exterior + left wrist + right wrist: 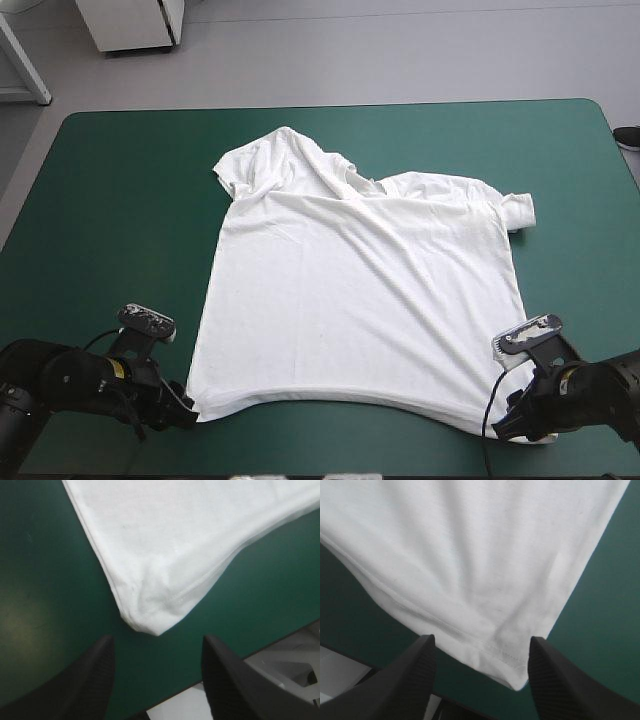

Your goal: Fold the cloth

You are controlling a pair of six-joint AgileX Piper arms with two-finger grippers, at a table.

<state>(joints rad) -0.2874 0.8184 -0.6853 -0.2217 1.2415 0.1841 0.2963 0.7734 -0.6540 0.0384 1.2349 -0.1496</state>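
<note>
Item: white short-sleeved fabric T-shirt, spread almost flat with the teal-green table cover showing on every side of it. Its hem runs toward the near edge, and the far-left sleeve and shoulder are rumpled and doubled over. Tools: the left gripper of two black fin-shaped fingers is spread wide, with the T-shirt's near-left hem corner just ahead of the gap; the matching right gripper is also spread, with the near-right hem corner between its fingers. Likely hazards: the left could close short and pinch nothing, or either gripper could catch one layer only, so the hem lifts unevenly and the rumple gets folded in.
</note>
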